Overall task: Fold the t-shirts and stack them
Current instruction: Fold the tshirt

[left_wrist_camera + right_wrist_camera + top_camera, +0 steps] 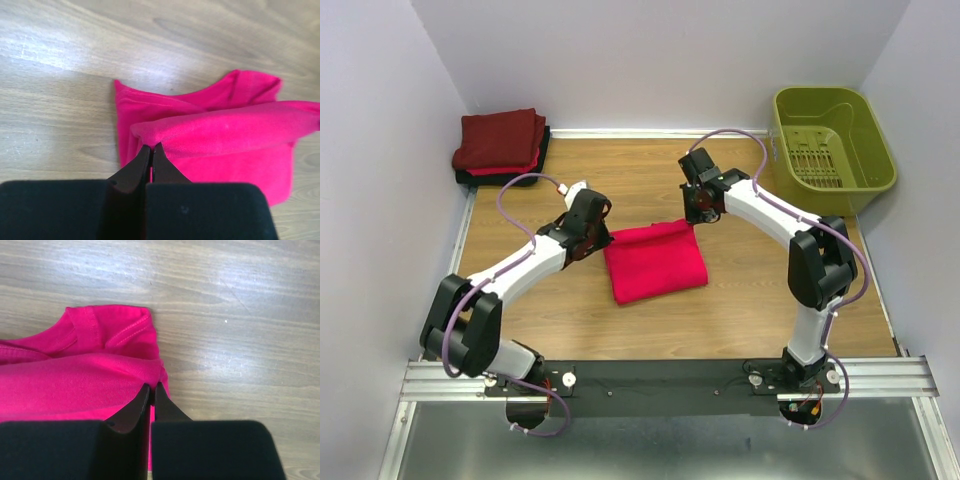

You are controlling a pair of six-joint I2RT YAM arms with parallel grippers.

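Observation:
A bright pink-red t-shirt (655,262) lies partly folded in the middle of the wooden table. My left gripper (603,237) is shut on the shirt's far-left corner, pinching a raised fold (220,130). My right gripper (694,217) is shut on the shirt's far-right corner beside the collar (100,330). Both hold a doubled edge of cloth lifted a little above the layer below. A stack of folded t-shirts (502,145), dark maroon on top with red and black under it, sits at the back left corner.
An olive-green plastic basket (832,137) stands at the back right, on the table's corner. White walls close in the left, back and right sides. Bare wooden tabletop (760,300) lies in front of the shirt.

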